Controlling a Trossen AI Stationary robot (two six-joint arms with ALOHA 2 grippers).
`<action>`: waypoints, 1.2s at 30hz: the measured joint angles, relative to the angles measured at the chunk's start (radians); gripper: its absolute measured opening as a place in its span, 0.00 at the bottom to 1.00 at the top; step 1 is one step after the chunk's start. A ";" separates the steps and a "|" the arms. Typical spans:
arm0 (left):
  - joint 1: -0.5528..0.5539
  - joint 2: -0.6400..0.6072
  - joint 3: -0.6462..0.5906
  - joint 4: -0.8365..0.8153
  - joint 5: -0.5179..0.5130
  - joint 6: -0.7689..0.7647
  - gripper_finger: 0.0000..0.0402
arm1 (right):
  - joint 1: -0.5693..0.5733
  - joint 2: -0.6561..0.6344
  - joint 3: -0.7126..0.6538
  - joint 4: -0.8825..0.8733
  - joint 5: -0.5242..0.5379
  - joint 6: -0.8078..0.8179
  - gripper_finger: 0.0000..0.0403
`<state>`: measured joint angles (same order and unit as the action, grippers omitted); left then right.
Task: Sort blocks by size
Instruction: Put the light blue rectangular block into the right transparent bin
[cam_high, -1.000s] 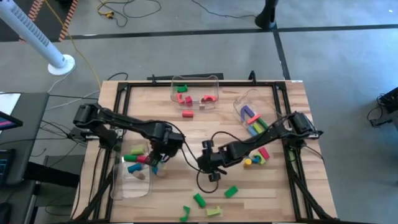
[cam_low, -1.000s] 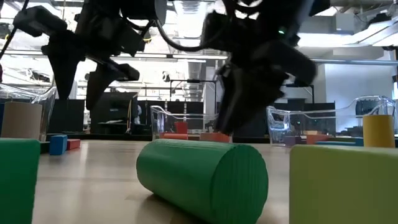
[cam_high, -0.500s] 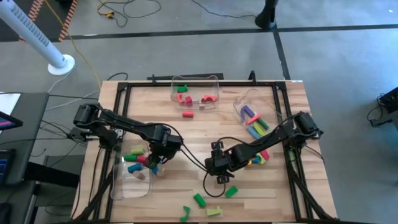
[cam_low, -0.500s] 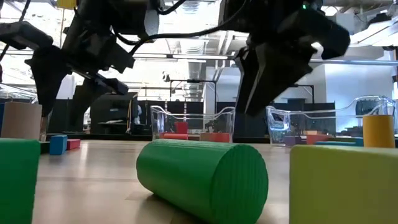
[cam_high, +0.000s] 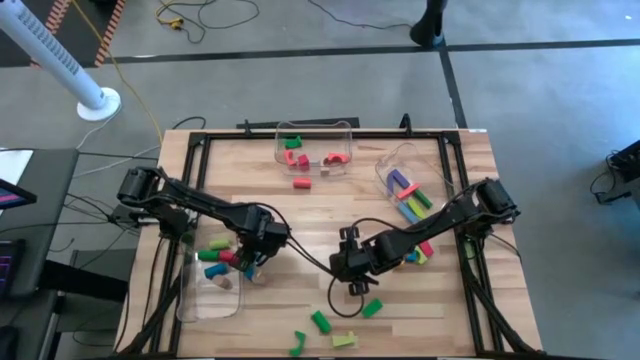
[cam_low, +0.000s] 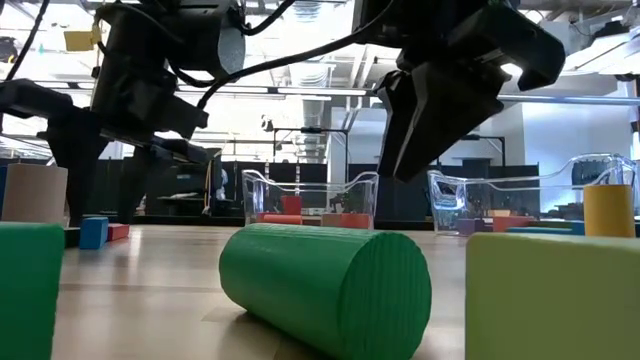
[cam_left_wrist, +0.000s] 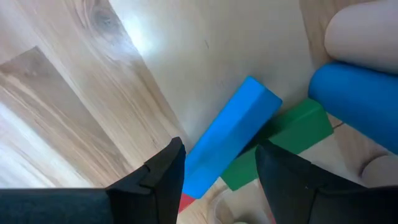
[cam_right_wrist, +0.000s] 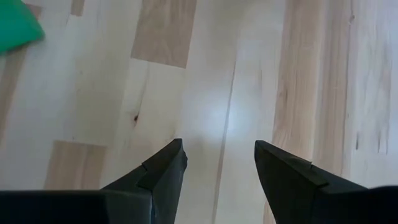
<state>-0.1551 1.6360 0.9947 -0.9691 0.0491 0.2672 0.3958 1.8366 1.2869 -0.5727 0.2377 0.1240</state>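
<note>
Both jaws spread; left gripper straddles blue bar; right gripper over bare wood

Wooden table carries clear bins and scattered green blocks.

We see our right gripper with fingers spread over bare wooden table; a green block sits upper left.

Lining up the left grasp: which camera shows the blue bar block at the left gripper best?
The left wrist view: blue bar block fills the frame between the open left gripper fingers. The high view shows only a speck; the other views don't show it clearly.
</note>
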 joint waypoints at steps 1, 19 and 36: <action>-0.002 0.000 0.000 0.000 -0.002 0.006 0.46 | 0.000 0.000 0.000 -0.001 -0.001 -0.002 0.56; 0.000 0.096 0.000 0.046 -0.049 0.083 0.33 | 0.004 0.000 -0.002 0.001 -0.006 -0.005 0.56; 0.000 0.100 0.092 -0.076 -0.147 0.148 0.14 | 0.004 -0.001 -0.002 -0.001 -0.006 -0.005 0.56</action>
<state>-0.1551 1.7359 1.0867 -1.0451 -0.0975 0.4149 0.4000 1.8355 1.2854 -0.5733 0.2314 0.1188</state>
